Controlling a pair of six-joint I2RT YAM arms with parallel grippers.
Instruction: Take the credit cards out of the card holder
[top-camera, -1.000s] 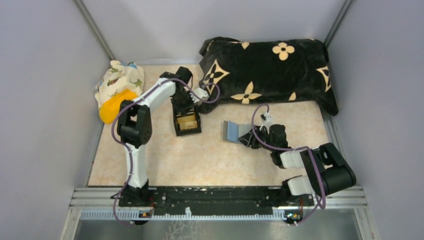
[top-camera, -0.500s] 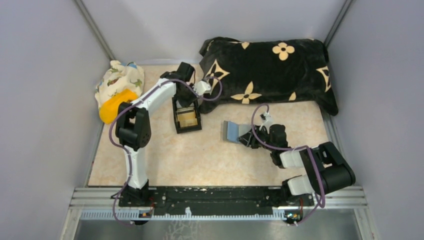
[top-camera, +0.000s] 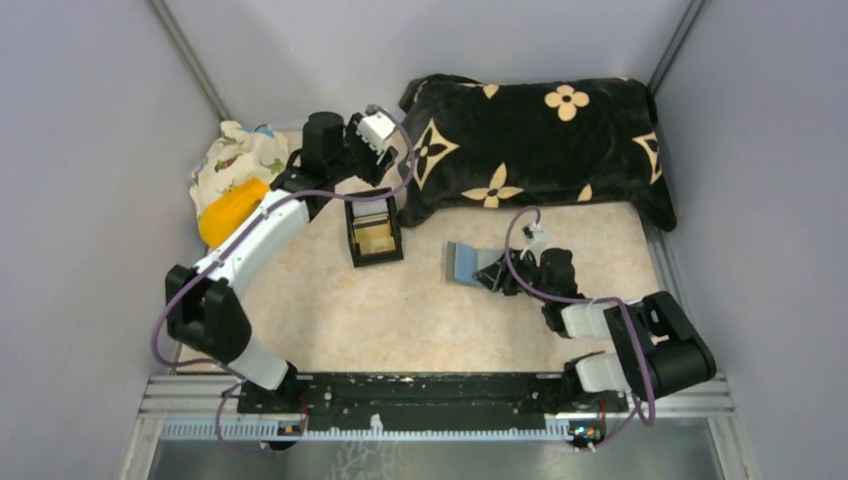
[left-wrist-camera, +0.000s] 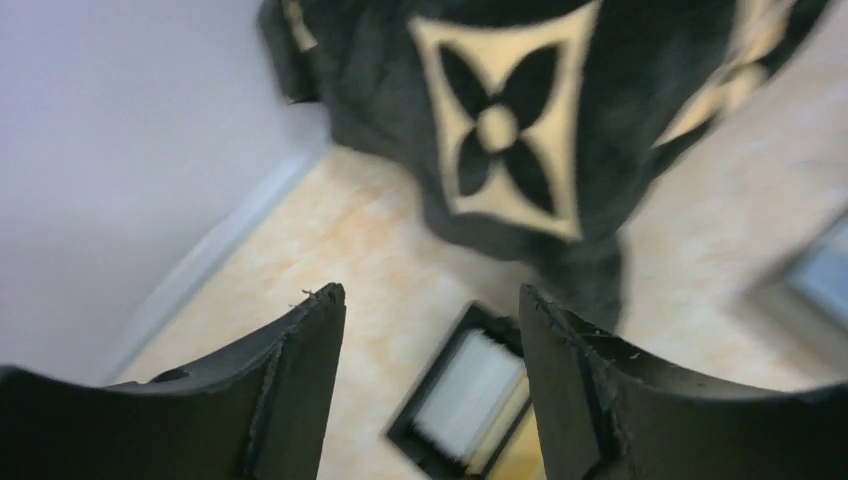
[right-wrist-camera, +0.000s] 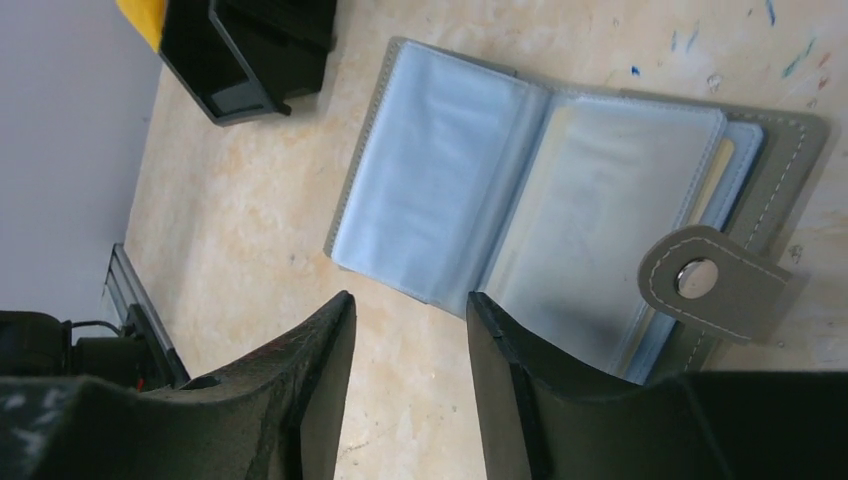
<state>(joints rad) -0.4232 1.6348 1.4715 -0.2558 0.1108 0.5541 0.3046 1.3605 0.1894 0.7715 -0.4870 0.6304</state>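
The card holder (right-wrist-camera: 540, 220) is seen spread open on the table (top-camera: 400, 310) just beyond the right gripper (right-wrist-camera: 408, 300), whose jaws are parted and empty (the left gripper (left-wrist-camera: 430, 295), over the black box (top-camera: 376, 263), likewise), with bare table leftward and a pillow (top-camera: 530, 130) behind.

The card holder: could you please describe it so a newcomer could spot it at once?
Start at the big black cushion with cream flowers along the far wall. Just in front of it on the table lies the card holder, opened flat. Unlike the black box to its left, it is grey with pale blue sleeves.
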